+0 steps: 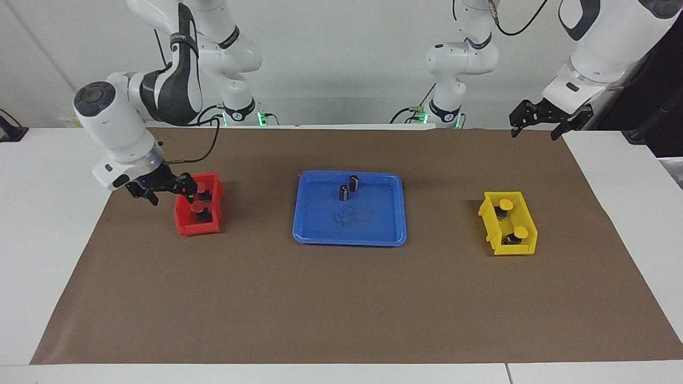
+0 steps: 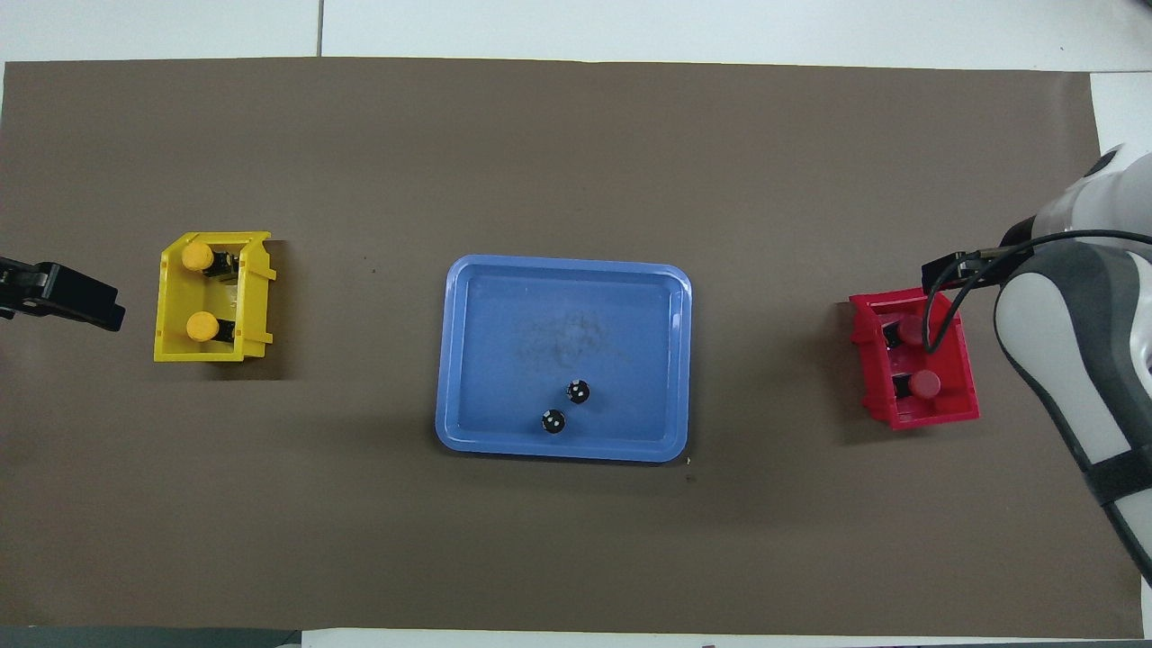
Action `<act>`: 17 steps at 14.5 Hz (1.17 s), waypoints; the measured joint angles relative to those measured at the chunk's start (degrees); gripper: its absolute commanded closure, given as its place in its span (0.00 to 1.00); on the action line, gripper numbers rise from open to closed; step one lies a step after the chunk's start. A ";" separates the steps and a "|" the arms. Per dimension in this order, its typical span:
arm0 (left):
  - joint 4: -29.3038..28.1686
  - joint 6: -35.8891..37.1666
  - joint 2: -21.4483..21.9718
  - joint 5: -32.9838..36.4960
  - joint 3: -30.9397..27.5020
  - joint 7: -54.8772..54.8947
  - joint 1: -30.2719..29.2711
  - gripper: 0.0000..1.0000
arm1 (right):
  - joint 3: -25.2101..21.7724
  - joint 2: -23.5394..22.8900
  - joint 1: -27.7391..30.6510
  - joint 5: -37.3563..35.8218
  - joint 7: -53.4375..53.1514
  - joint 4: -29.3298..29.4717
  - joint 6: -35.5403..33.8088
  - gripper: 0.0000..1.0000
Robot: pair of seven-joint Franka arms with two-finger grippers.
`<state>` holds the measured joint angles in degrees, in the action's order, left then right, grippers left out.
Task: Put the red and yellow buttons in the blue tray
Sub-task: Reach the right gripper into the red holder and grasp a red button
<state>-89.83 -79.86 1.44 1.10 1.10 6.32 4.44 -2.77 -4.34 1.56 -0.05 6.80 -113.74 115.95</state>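
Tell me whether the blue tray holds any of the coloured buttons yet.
Not yet. The blue tray holds only two black cylinders; both red buttons sit in the red bin, both yellow buttons in the yellow bin.

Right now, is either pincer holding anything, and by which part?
Nothing is held. The right pincer hangs open at the red bin; the left pincer waits open, away from the yellow bin.

A white table (image 1: 48, 224) fills the scene, and a big brown paper mat (image 1: 341, 298) covers most of its top. At 12 o'clock in the facing view stands a plain pale wall (image 1: 341, 48). At 3 o'clock hangs something dark (image 1: 659, 96). The light is even, with soft shadows.
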 measured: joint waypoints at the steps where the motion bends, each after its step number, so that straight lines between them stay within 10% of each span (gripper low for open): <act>1: 0.00 0.00 0.00 0.00 0.00 0.00 0.00 0.00 | 0.01 0.10 -0.10 0.06 0.00 -1.22 0.70 0.23; 17: -0.01 0.00 0.00 0.00 0.00 0.00 0.00 0.00 | -0.02 3.11 -1.49 0.13 0.10 -14.15 13.01 0.29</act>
<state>-89.85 -79.87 1.44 1.10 1.10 6.32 4.43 -2.79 -1.23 0.07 0.08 6.90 -127.89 128.96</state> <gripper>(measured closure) 0.000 0.286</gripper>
